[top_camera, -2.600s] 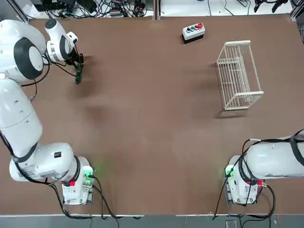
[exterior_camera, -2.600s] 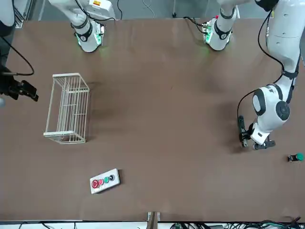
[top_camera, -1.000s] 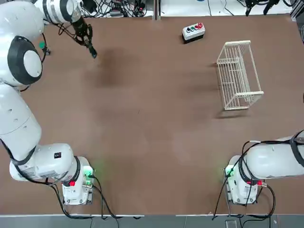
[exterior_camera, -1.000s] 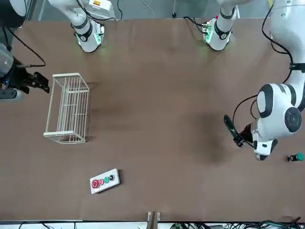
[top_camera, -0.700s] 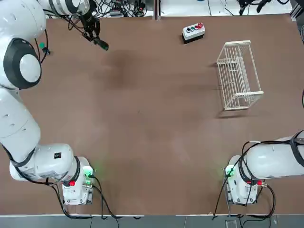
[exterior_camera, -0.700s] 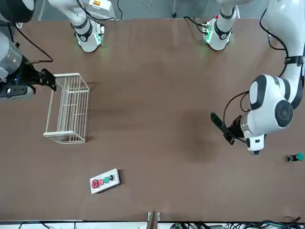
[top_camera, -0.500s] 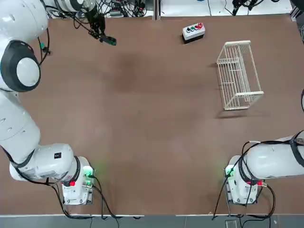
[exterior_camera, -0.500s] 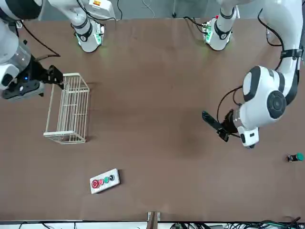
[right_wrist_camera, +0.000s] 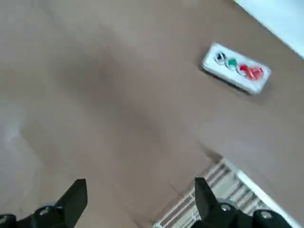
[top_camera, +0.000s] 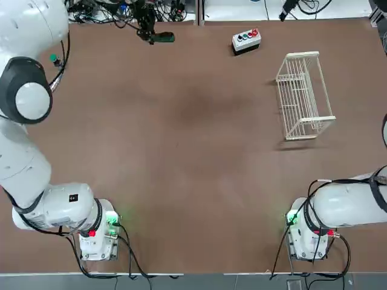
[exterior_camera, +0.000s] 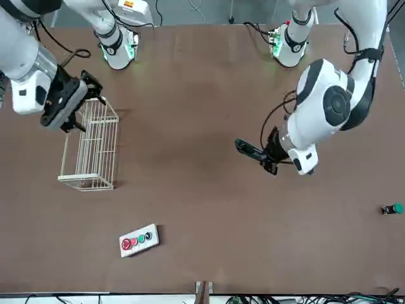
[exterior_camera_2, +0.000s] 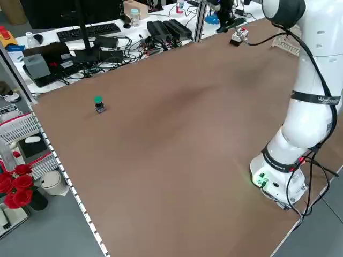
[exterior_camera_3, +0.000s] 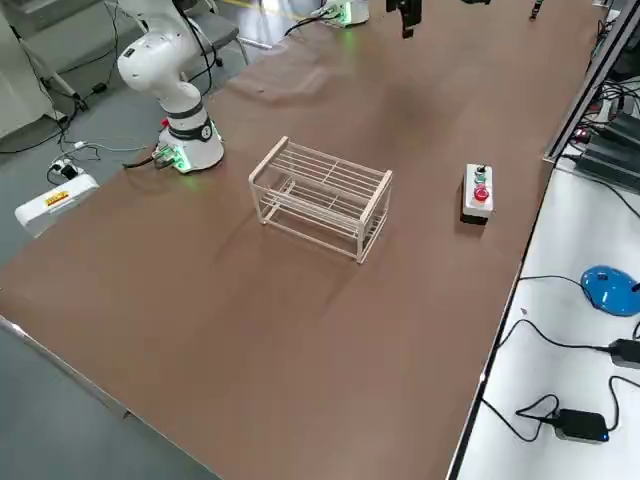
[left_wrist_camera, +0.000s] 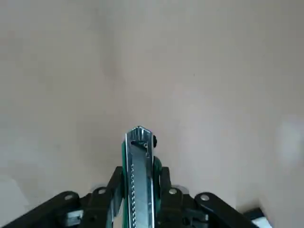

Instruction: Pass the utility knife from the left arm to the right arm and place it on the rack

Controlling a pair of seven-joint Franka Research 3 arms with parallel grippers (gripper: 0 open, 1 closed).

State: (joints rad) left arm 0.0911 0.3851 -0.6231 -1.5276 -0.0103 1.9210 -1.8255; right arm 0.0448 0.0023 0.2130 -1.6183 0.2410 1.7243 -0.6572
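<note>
Twice swung inward, seemingly nearer handover: clamping utility knife (left_wrist_camera: 140, 185) in left gripper (top_camera: 155, 37), top-view eleven o'clock; spreading right gripper (exterior_camera: 93, 116) wide, front-view ten o'clock.

White, rounded casings with dark grey joint rings; black cables looping alongside; black metal fingers with silver screws; green and red lights near the base.

On the brown surface (top_camera: 199, 157) there are two robot arms, one white wire rack (top_camera: 304, 96), one button box (top_camera: 246, 41) and one small green-topped knob (exterior_camera: 392, 209).
</note>
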